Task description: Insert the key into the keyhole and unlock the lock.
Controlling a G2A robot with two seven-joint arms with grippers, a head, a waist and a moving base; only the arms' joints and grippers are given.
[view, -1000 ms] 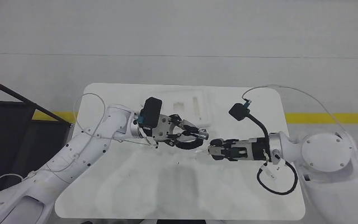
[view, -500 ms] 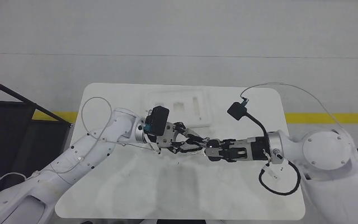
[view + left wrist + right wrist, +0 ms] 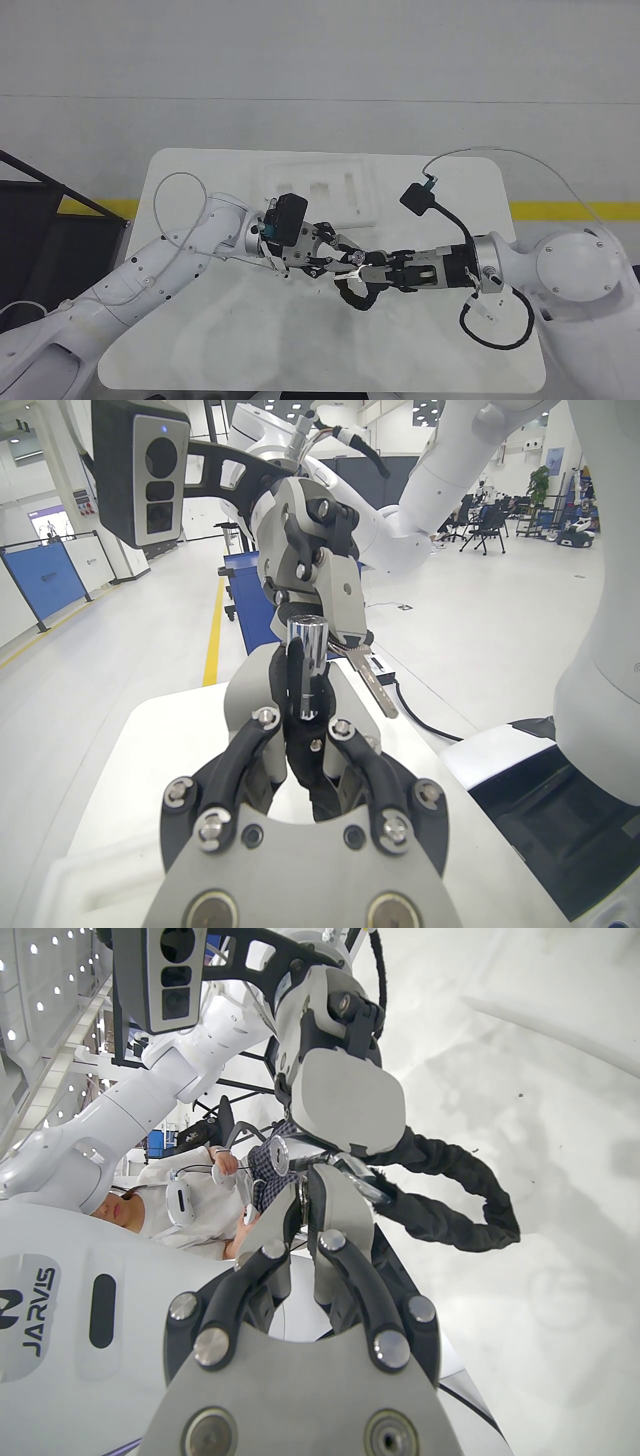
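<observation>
The two claws meet above the middle of the desk (image 3: 200, 330), well away from all its edges, with bare surface on the near side and a white tray (image 3: 335, 190) behind them toward the far edge.

The left claw (image 3: 305, 700) is pressed together on the lock (image 3: 307, 640), a shiny metal cylinder held upright off the desk. A black cable loop (image 3: 450, 1198) hangs from it to one side. The right claw (image 3: 350, 635) faces it at close range and pinches the key (image 3: 374, 686) by its head. The silver blade slants down just beside the cylinder and is not in the keyhole (image 3: 277, 1155), a slot in the lock's round end face.

The key's head is hidden between the fingers. I cannot tell whether key and lock touch. From above, both are small but can be made out.
</observation>
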